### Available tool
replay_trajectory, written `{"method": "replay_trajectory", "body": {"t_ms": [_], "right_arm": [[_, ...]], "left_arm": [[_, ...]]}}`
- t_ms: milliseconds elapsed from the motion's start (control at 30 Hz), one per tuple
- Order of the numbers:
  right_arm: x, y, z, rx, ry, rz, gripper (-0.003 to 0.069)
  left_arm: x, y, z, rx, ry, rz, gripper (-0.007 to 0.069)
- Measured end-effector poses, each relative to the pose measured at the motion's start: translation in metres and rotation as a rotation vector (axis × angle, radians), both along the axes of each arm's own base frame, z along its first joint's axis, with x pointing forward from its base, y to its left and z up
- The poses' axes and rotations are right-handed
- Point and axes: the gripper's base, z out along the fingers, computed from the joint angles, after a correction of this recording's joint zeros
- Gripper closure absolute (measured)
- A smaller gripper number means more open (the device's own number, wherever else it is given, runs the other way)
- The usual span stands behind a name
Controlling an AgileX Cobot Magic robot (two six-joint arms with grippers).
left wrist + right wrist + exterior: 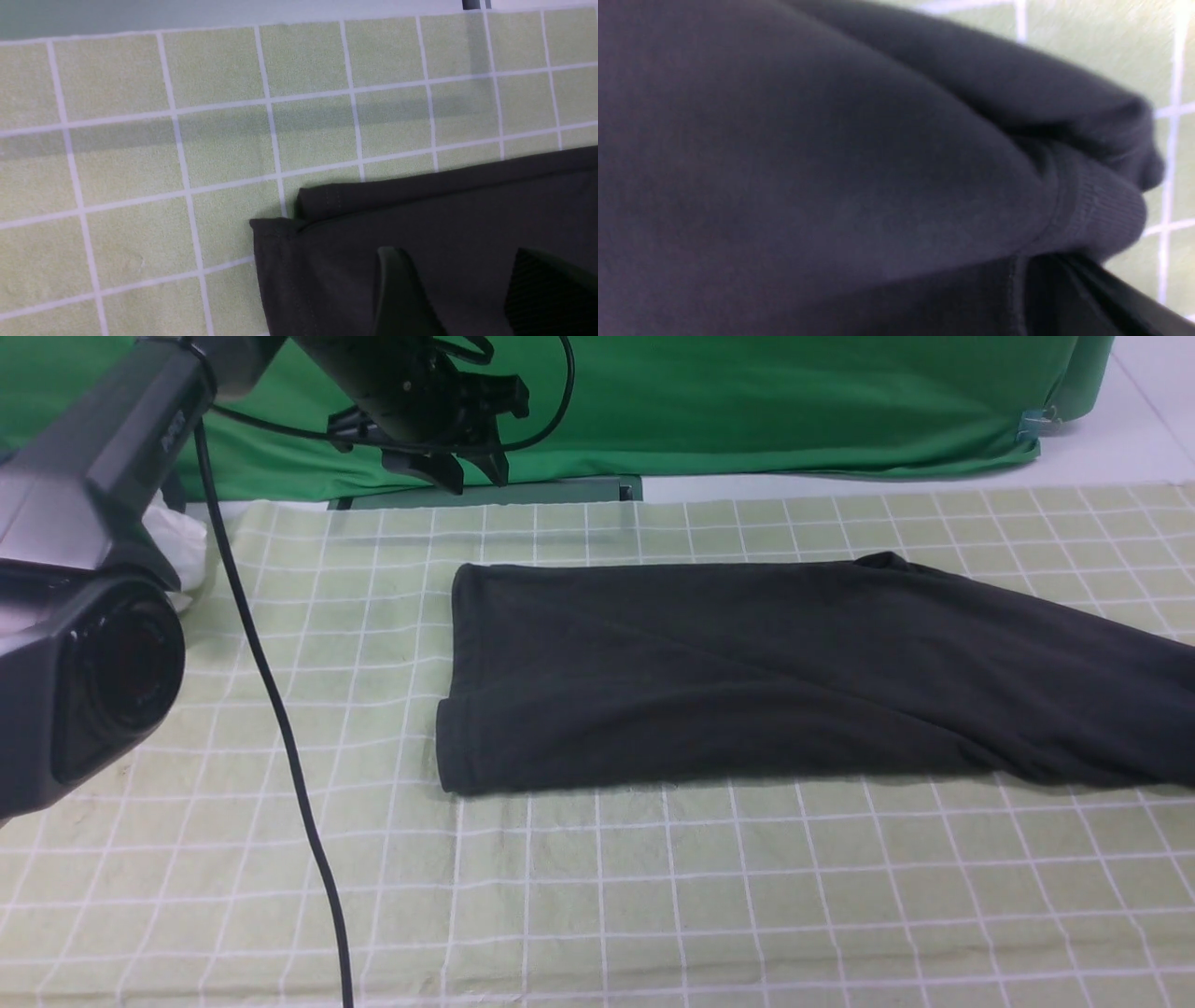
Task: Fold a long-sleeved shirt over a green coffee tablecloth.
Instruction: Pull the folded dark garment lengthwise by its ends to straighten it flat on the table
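Observation:
The black long-sleeved shirt (747, 672) lies folded into a long band across the green coffee tablecloth (653, 896), running off the front view's right edge. No print shows. My left gripper (476, 476) hangs open above the table's far edge, holding nothing. In its wrist view, its fingers (397, 289) stand apart over the shirt's (467, 205) layered corner. My right arm is outside the front view. In its wrist view, bunched shirt fabric (831, 163) with a ribbed cuff (1101, 219) fills the picture and gathers toward the jaws, which seem shut on it.
A plain bright green backdrop (747, 401) hangs behind the table. A white bundle (182, 546) sits at the far left edge. My left arm's body (84, 616) and its black cable (280, 728) cross the left side. A dark strip (560, 490) lines the back edge.

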Motion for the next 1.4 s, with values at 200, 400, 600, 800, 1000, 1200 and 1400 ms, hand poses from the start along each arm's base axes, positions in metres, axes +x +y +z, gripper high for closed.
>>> {"method": "replay_trajectory", "body": {"t_ms": [200, 400, 600, 800, 1000, 1200, 1400], "right_arm": [[0.017, -0.006, 0.028, -0.033, -0.092, 0.000, 0.0666], [0.026, -0.011, 0.055, -0.062, -0.130, -0.004, 0.0659], [0.015, -0.018, 0.054, -0.018, -0.032, -0.057, 0.0459], [0.006, -0.019, 0.048, 0.026, 0.062, -0.109, 0.0162], [0.006, -0.018, 0.048, 0.039, 0.058, -0.132, 0.0091], [0.007, -0.015, 0.048, 0.080, 0.044, -0.143, 0.0088], [0.008, -0.013, 0.048, 0.088, 0.042, -0.141, 0.0088]], "left_arm": [[-0.001, 0.000, 0.000, 0.000, 0.009, -0.003, 0.0298], [-0.010, 0.005, 0.028, -0.030, -0.034, 0.000, 0.0298], [-0.051, 0.007, 0.047, -0.033, 0.020, -0.054, 0.0298], [-0.111, 0.009, 0.005, -0.006, 0.262, -0.118, 0.0291], [-0.136, 0.004, -0.034, 0.061, 0.383, -0.138, 0.0231], [-0.143, 0.002, -0.059, 0.032, 0.423, -0.090, 0.0141], [-0.141, -0.010, -0.077, 0.015, 0.445, -0.096, 0.0109]]}}
